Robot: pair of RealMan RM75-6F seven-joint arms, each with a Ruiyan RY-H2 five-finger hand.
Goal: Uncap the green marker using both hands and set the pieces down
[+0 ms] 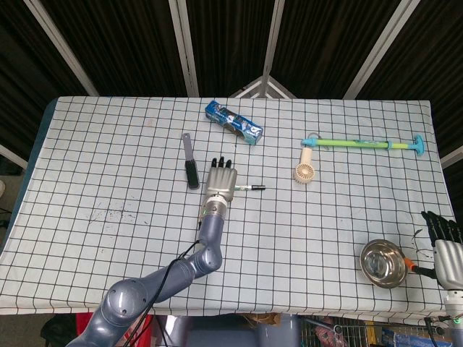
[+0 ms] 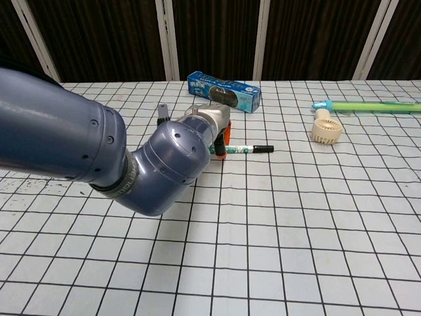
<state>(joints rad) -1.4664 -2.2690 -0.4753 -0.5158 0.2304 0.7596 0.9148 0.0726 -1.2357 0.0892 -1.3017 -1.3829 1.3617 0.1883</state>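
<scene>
Because the cap needs two hands, the left hand (image 1: 221, 180) lies over the green marker (image 1: 248, 187) mid-frame, grip unclear, while the right hand (image 1: 446, 244) waits empty, fingers apart, lower right.

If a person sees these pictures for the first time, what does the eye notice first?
First the big blue-grey left arm, filling the chest view's left side, its left hand lying over the green marker near the table's middle. Then the bright green and blue stick at the far right, and the steel bowl near the right hand at the front right edge.
</scene>
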